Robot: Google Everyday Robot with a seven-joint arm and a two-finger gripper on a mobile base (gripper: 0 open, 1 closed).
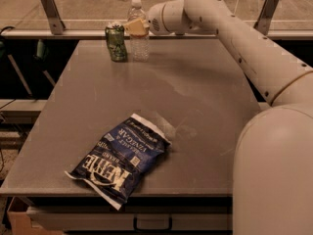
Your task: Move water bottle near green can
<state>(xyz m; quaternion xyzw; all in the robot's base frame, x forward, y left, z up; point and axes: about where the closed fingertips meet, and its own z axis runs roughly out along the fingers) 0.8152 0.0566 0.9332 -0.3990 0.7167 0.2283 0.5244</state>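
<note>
The water bottle (139, 47) is clear with a white cap and stands upright at the table's far edge. The green can (116, 43) stands upright just left of it, a small gap between them. My gripper (137, 27) reaches in from the right and is opening at the water bottle's upper body, its tan fingers (138, 26) covering the label area. The bottle's base is at the tabletop.
A blue Kettle chip bag (120, 160) lies near the front left of the grey table (195, 97). A railing with metal posts (51, 9) runs behind the table. My white arm (244, 48) spans the right side.
</note>
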